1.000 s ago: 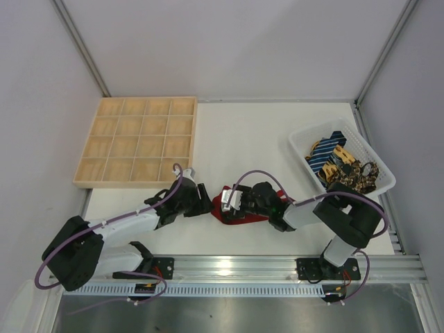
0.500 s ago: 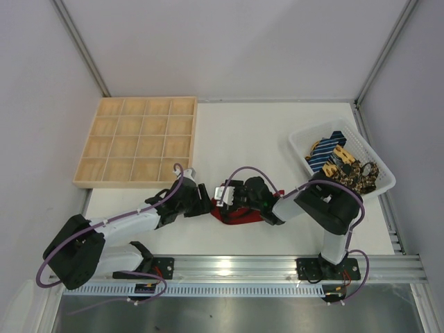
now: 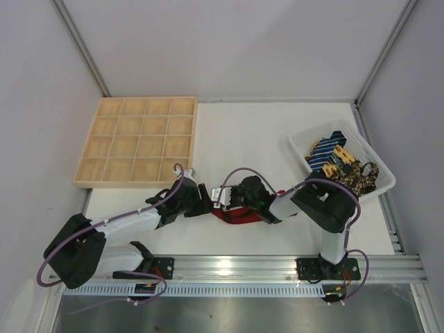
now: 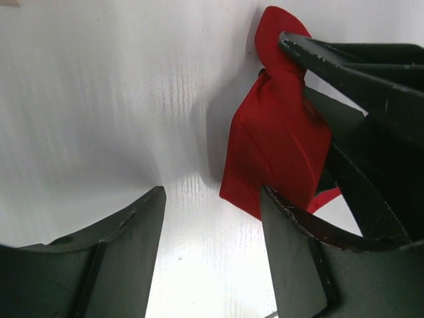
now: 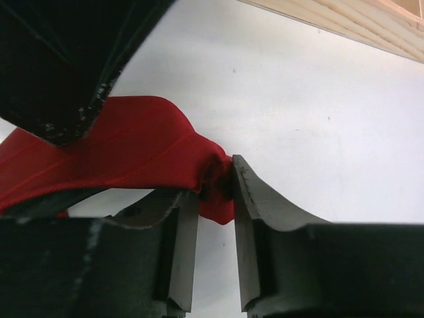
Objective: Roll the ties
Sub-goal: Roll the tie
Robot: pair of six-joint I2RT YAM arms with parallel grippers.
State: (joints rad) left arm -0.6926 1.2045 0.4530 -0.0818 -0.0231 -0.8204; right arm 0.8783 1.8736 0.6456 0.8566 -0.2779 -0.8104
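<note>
A plain red tie lies crumpled on the white table between my two grippers. In the right wrist view its bunched end is pinched between the jaws of my right gripper, which is shut on it. My left gripper stands open just left of the tie, with a corner of the tie reaching in between its fingertips; its right finger overlaps the tie's edge. Seen from above, the left gripper and right gripper nearly touch. More ties, navy striped, yellow and speckled, lie in a white basket.
A wooden tray divided into square compartments sits at the back left; its edge shows in the right wrist view. The basket stands at the right edge. Purple cables loop over both arms. A metal rail runs along the near edge.
My right gripper has slid left along the red tie and closed on its bunched end, and the right arm's elbow has swung in. The left arm has stayed put.
</note>
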